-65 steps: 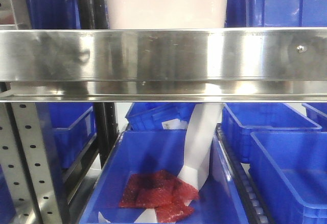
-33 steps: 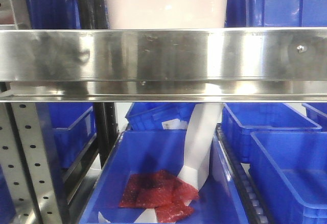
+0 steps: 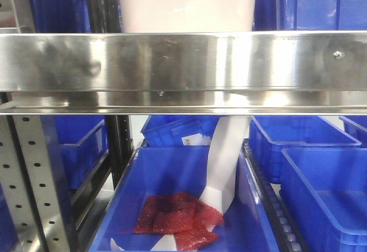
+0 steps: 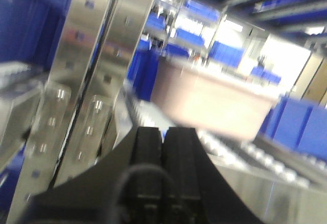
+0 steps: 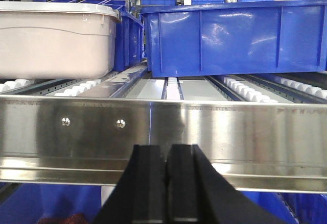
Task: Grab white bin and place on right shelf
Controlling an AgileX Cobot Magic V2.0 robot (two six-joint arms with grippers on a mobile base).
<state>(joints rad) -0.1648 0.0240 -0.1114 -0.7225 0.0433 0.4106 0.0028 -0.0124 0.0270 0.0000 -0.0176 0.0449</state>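
Plainly, both grippers held nothing. The right gripper [image 5: 169,155] had its black fingers [image 5: 149,183] pressed together, empty, facing the broad front rail of the right shelf [image 5: 163,132]. The left gripper [image 4: 162,134] was likewise closed on nothing, near the perforated uprights [image 4: 84,81], though that view was blurred. Beyond the rail, the white bin [image 5: 53,40] sat on the roller tracks [image 5: 76,88] at the left of the right wrist view, just beside a blue crate [image 5: 235,38]. From the front view, the bin [image 3: 186,5] stood behind the rail [image 3: 183,62], above a lower blue crate [image 3: 172,174] holding red bubble wrap [image 3: 178,220].
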